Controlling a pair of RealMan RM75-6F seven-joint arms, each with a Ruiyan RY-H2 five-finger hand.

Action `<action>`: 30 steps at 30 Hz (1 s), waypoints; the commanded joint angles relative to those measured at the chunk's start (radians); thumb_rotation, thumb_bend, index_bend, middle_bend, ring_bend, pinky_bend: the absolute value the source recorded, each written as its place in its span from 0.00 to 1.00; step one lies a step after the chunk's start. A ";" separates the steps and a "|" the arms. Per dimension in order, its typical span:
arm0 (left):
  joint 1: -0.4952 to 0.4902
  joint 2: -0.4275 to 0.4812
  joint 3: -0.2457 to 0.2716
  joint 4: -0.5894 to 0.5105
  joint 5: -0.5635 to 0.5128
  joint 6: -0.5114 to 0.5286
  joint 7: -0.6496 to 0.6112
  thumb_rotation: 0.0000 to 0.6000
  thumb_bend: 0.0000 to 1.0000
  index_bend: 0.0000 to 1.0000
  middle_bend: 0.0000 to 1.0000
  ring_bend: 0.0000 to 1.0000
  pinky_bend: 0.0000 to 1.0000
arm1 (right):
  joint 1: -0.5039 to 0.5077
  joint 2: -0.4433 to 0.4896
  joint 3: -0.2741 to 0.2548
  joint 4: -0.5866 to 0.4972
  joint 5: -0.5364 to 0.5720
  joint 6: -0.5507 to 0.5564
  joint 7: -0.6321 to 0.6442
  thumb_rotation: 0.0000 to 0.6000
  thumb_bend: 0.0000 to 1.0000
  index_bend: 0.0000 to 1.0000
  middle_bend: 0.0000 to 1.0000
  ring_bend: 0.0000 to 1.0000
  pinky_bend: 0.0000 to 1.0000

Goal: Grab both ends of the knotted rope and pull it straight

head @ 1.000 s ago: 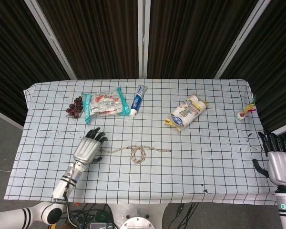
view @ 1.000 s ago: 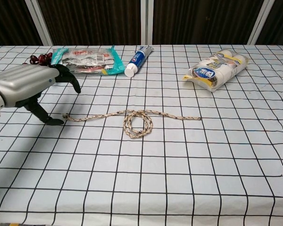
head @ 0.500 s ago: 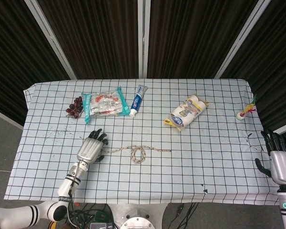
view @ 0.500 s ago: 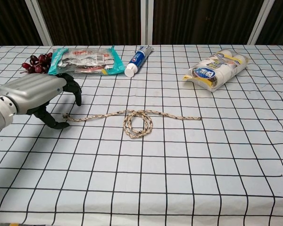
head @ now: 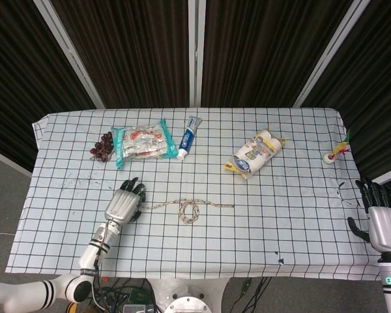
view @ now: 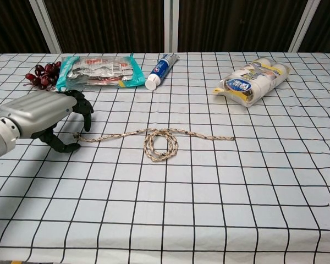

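Observation:
The knotted rope (view: 160, 144) lies flat across the middle of the checked tablecloth, with a loose loop (head: 189, 210) at its centre. Its left end (view: 77, 136) rests between the thumb and curled fingers of my left hand (view: 44, 118), which arches over it with a gap still showing. From above, the left hand (head: 124, 205) sits at that same rope tip. The rope's right end (view: 231, 138) lies free on the cloth. My right hand (head: 383, 223) hovers past the table's right edge with its fingers up and apart, holding nothing. The chest view does not show it.
Along the far side lie dark grapes (head: 104, 147), a clear snack packet (head: 142, 142), a toothpaste tube (head: 190, 135) and a wrapped pack of rolls (head: 257, 153). A small colourful toy (head: 335, 153) stands near the right edge of the table (head: 326, 195).
My left hand has come down, its fingers curling closer over the rope's left end. The rope has not moved. The right hand shifted only slightly.

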 commanded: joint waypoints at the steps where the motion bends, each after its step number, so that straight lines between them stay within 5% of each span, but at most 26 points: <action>1: -0.003 -0.007 0.002 0.013 -0.001 -0.001 -0.001 1.00 0.26 0.44 0.18 0.04 0.14 | 0.000 0.000 0.000 0.001 0.001 -0.001 0.001 1.00 0.27 0.00 0.00 0.00 0.00; 30: -0.016 -0.022 0.001 0.036 -0.031 0.002 0.016 1.00 0.33 0.51 0.20 0.04 0.14 | 0.001 -0.011 -0.002 0.021 0.016 -0.018 0.022 1.00 0.27 0.00 0.00 0.00 0.00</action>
